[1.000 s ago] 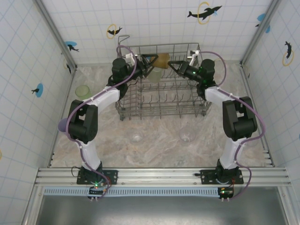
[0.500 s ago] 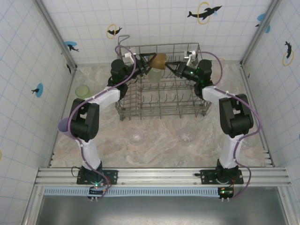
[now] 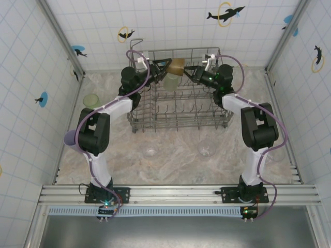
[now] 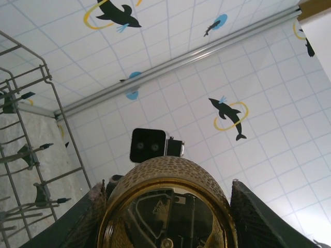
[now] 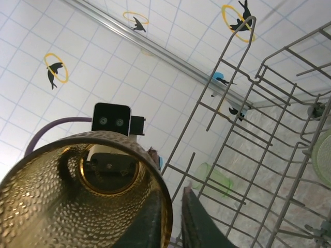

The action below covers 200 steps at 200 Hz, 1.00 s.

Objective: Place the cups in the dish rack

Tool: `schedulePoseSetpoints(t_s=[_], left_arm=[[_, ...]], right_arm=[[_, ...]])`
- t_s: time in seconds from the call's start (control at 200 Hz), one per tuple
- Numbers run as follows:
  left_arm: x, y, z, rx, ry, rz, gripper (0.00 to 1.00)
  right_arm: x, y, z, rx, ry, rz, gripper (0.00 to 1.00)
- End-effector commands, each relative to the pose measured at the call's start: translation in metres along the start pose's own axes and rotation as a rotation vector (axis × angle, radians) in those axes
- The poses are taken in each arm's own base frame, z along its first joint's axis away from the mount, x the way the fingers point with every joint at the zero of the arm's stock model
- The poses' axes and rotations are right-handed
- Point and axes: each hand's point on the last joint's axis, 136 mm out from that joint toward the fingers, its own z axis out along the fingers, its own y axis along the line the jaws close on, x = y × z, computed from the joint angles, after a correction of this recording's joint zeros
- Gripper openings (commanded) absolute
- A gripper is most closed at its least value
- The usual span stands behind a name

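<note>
1. From the overhead camera you had the amber cup (image 3: 178, 64) up over the far end of the rack (image 3: 178, 111). The left gripper (image 3: 166, 65) touched its left side and the right gripper (image 3: 187, 70) its right. At that size you couldn't make out how the fingers sat. A pale green cup (image 3: 172, 81) stood inside the rack just below. On the table (image 3: 176, 165) lay a green cup (image 3: 91, 99) near the left wall and a lilac cup (image 3: 69, 138) half hidden behind the left arm. A clear cup (image 3: 151, 151) and a second clear cup (image 3: 207, 150) lay in front of the rack, faint against the stone pattern.
2. On the left wrist camera the amber cup (image 4: 165, 206) sat low in the middle, its lower part cut off. The left gripper (image 4: 166, 188) had its fingers (image 4: 85, 225) pressed on both sides, clamped on the cup. The rack (image 4: 31, 144) was cropped at the left.
3. On the right wrist camera the amber cup (image 5: 77, 191) faced you mouth-first, cut off below and left. The right gripper (image 5: 173, 201) had its fingers (image 5: 199, 230) close together, nipping the cup's wall, one of them dim through the plastic. Past the rack (image 5: 258, 144) wires you could see the green cup (image 5: 212, 178). A sliver of the pale green cup (image 5: 323, 165) showed at the right edge.
</note>
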Motion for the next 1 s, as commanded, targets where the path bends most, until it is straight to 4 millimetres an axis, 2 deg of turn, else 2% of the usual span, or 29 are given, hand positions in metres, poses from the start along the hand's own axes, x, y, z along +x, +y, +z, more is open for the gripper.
schedulePoseSetpoints(t_s=[0.0, 0.135, 0.265, 0.36, 0.51, 0.671, 0.836, 0.996], left_arm=[[0.009, -0.011, 0.002, 0.07, 0.038, 0.027, 0.0], [0.008, -0.015, -0.001, 0.08, 0.034, 0.035, 0.0], [0.002, -0.016, -0.005, 0.07, 0.022, 0.056, 0.0], [-0.002, -0.015, -0.009, 0.039, 0.014, 0.077, 0.0], [-0.005, 0.001, -0.011, -0.084, 0.015, 0.137, 0.0], [-0.008, 0.013, -0.016, -0.201, 0.012, 0.214, 0.0], [-0.009, 0.024, -0.024, -0.313, 0.017, 0.291, 0.0], [-0.012, 0.035, -0.03, -0.407, 0.028, 0.343, 0.0]], right_arm=[[-0.003, 0.009, 0.007, -0.024, 0.006, -0.027, 0.24], [-0.003, 0.009, 0.005, -0.016, 0.009, -0.025, 0.45], [-0.002, 0.006, -0.001, 0.063, 0.0, -0.078, 0.69], [-0.001, 0.009, -0.01, 0.12, 0.002, -0.123, 0.79], [0.0, 0.013, -0.022, 0.173, 0.008, -0.145, 0.83], [0.007, 0.003, -0.035, 0.278, 0.028, -0.16, 0.88], [0.017, -0.01, -0.058, 0.418, 0.033, -0.196, 0.92], [0.026, -0.01, -0.082, 0.522, 0.039, -0.252, 0.96]])
